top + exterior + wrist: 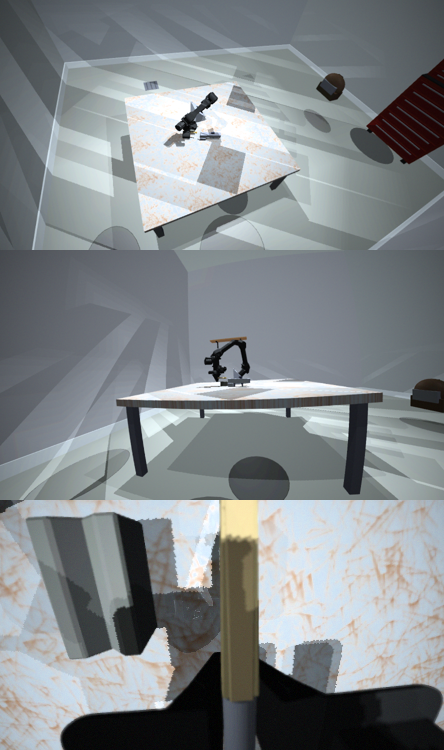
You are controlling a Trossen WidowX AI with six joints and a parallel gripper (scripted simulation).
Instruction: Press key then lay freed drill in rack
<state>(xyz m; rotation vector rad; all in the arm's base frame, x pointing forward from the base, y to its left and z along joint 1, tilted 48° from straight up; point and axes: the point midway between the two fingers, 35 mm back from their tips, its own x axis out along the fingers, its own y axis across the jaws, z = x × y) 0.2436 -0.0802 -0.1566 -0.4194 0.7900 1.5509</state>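
Standing on dark legs, the marble-patterned desk fills the middle of the room, its top veined in orange on pale blue and crossed by grey shadow patches. Off to the side on the floor stands a red cabinet, and near it a brown rounded box with a grey front.

On the desk, the black arm rises from its base and bends over in an arch, so that its wrist points down toward the desk top. A thin wooden board shows just above the arm's highest joint in the exterior view.

Beside the wrist lies a grey block-shaped rack; in the wrist view a grey ribbed block sits to the upper left, apart from the fingers.

The hand hangs just above the desk, narrow and clamped on the drill, a slim yellow rod with a grey shank at its lower end. The rod runs straight up the wrist view between the 2 black fingers, held clear of the rack and not yet laid in it.
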